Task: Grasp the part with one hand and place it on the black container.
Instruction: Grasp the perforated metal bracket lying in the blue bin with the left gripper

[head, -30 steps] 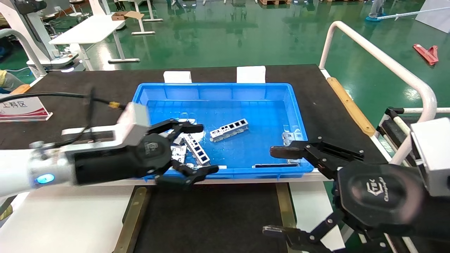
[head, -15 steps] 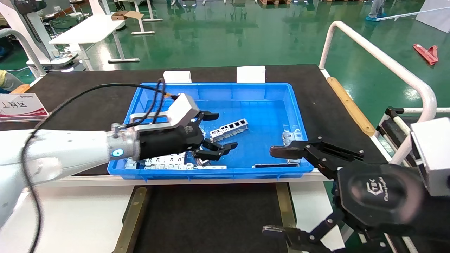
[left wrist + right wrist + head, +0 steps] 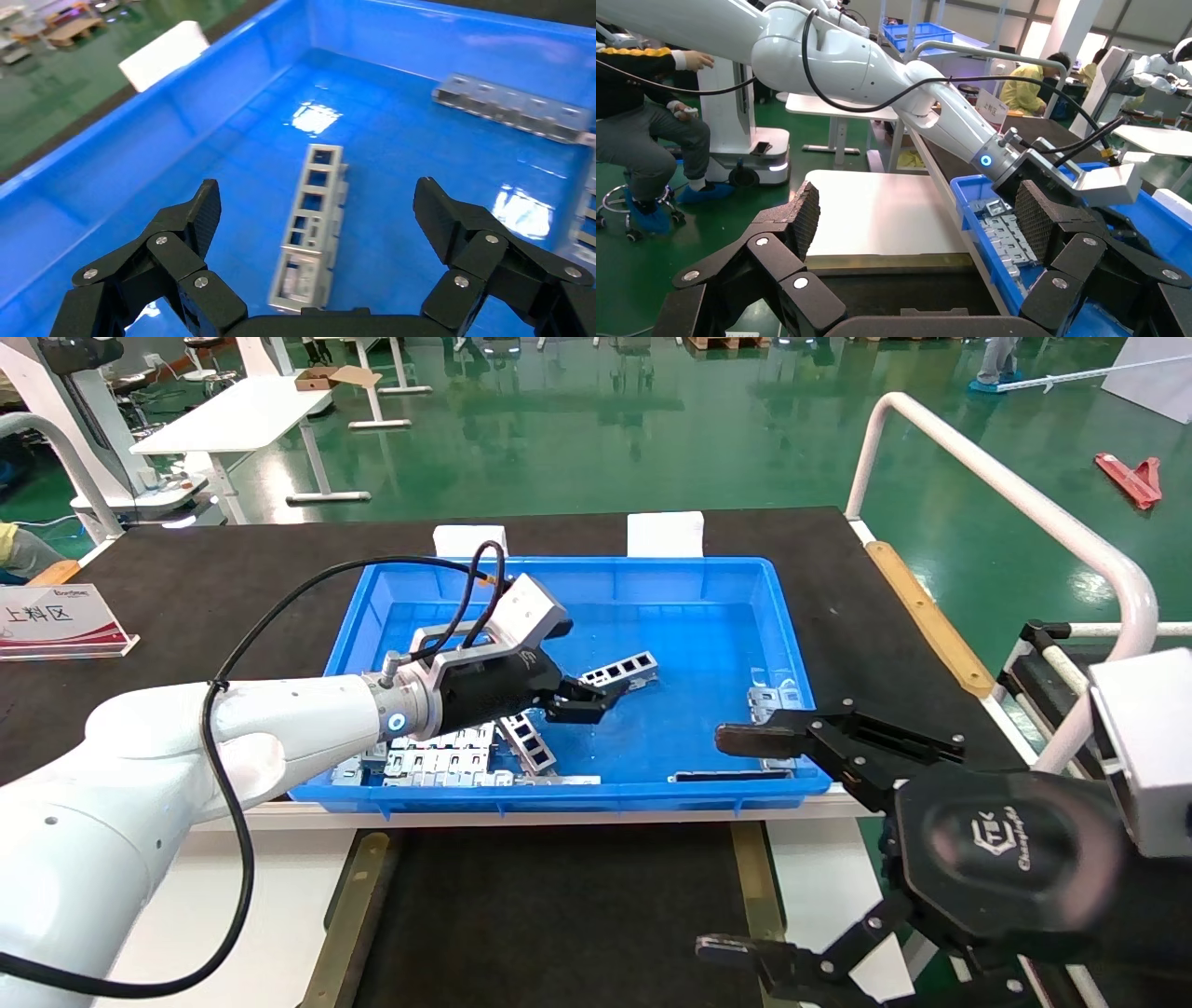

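Note:
The part (image 3: 622, 670), a silver-grey strip with a row of square windows, lies flat on the floor of the blue crate (image 3: 577, 567). My left gripper (image 3: 585, 697) is inside the crate, open, with its tips right at the part's near end. In the left wrist view the part (image 3: 314, 217) lies lengthwise between the spread fingers (image 3: 202, 211) of the left gripper (image 3: 318, 203), untouched. The black container (image 3: 559, 915) with brass-coloured rails lies in front of the crate, and it also shows in the right wrist view (image 3: 877, 295). My right gripper (image 3: 726, 845) is open and parked at the front right.
A second ladder-like strip (image 3: 526, 743) and white slotted plates (image 3: 438, 761) lie at the crate's front left. A flat grey strip (image 3: 717, 775) and more pieces (image 3: 773, 700) lie at its right. Another strip (image 3: 513, 109) shows beyond the part. A white rail (image 3: 1006, 495) runs along the right.
My left arm has moved from the crate's front-left edge into the crate and to the right, up to the part. Its gripper stays open. The right arm has not moved.

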`<state>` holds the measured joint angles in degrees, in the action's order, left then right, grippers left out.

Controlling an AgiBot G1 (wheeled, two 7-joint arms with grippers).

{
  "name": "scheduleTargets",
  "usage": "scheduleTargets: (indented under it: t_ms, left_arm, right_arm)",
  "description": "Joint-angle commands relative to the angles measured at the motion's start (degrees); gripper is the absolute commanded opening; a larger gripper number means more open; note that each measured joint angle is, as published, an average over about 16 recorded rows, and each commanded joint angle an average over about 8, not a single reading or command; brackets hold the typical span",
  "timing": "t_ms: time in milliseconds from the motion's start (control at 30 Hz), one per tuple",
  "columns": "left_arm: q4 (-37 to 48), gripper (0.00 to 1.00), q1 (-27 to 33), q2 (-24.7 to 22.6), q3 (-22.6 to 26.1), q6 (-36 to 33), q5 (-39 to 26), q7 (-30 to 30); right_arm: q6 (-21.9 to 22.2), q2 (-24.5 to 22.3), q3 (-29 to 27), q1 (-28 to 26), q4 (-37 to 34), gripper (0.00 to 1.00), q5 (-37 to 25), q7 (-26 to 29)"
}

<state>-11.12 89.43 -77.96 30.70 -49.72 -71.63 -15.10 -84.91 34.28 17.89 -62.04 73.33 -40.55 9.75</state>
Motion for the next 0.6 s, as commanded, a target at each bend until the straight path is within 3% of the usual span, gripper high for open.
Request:
scheduleTargets:
  t_ms: [33, 600]
  left_arm:
    - [0.2, 1.0, -0.2, -0.5, 0.3, 1.9, 0.4, -0.3]
    - [-4.8, 1.0, -3.3, -0.4, 9.6, 5.8, 4.6, 6.2]
  right_arm:
    - [0.0, 0.0, 0.0, 0.0, 0.0, 1.0, 0.0, 0.0]
    - [0.0, 0.0, 0.0, 0.0, 0.0, 1.0, 0.0, 0.0]
